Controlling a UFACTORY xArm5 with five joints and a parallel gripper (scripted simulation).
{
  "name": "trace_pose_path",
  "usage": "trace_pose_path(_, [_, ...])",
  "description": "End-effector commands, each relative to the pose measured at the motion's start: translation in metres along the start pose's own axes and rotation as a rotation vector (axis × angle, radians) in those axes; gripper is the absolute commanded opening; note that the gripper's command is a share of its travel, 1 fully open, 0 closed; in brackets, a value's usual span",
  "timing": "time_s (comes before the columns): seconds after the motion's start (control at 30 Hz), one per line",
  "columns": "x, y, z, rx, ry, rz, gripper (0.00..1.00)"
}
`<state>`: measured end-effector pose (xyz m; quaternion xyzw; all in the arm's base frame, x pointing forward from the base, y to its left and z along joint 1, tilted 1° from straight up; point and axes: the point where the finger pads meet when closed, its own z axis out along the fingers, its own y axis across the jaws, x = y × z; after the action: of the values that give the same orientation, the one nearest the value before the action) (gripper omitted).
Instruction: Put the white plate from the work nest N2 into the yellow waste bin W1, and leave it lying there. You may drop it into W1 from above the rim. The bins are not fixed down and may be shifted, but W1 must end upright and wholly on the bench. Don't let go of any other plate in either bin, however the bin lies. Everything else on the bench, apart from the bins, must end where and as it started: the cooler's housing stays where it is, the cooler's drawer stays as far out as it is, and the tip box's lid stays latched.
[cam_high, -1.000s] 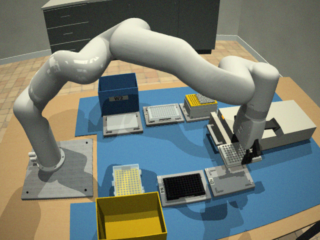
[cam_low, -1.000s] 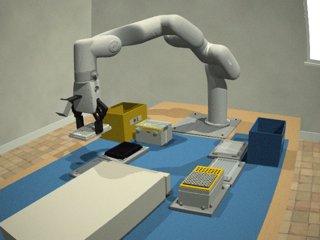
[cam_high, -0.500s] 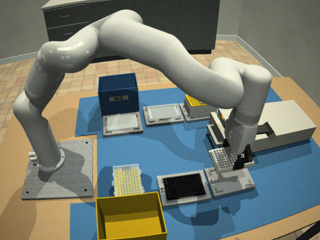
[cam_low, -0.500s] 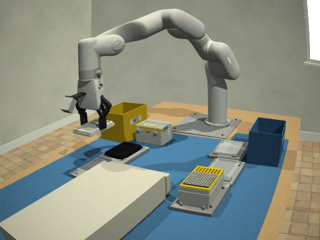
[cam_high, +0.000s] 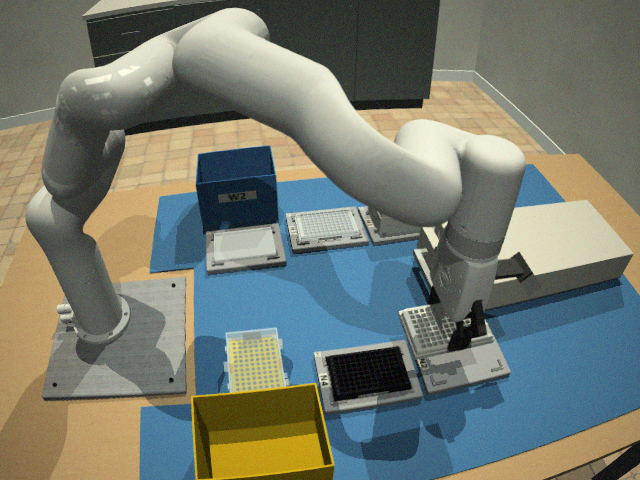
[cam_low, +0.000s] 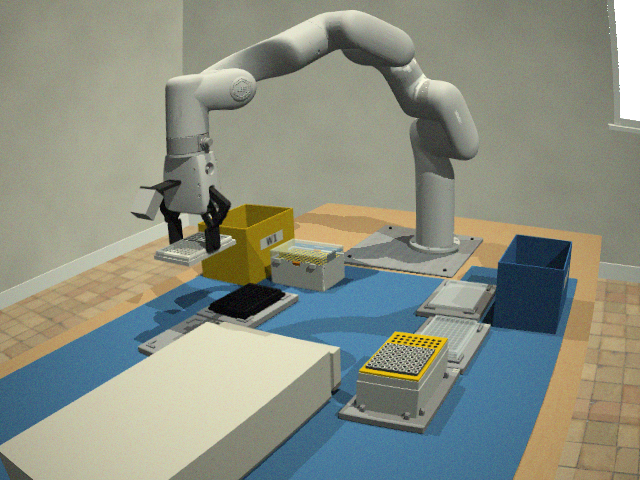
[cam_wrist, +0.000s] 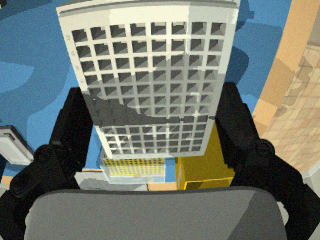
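White gridded plate (cam_low: 192, 249) hangs above nest N2 (cam_high: 467, 367), pinched across the middle by the closed black tool (cam_low: 193, 231); it could tilt and slip out early. Left to right away from yellow open bin W1 (cam_high: 261, 413): clear-lidded tip box (cam_high: 254, 357), black plate (cam_high: 368, 373), beige cooler (cam_high: 563, 242).

In the top view, the white arm hides most of the grey block holder (cam_high: 385, 226) at the back of the blue mat. The open yellow waste bin (cam_high: 261, 431) is cut off by the bottom edge. In the wrist view, the white gridded well plate (cam_wrist: 150, 83) covers part of that bin.
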<state>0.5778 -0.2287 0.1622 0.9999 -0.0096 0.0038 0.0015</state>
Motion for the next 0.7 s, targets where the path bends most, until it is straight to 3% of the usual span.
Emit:
trace_pose_path(0.0, [-0.005, 0.002, -0.002, -0.003, 0.007, 0.000, 0.00])
trace_pose_path(0.67, [-0.050, 0.019, -0.002, -0.003, 0.006, 0.000, 0.00])
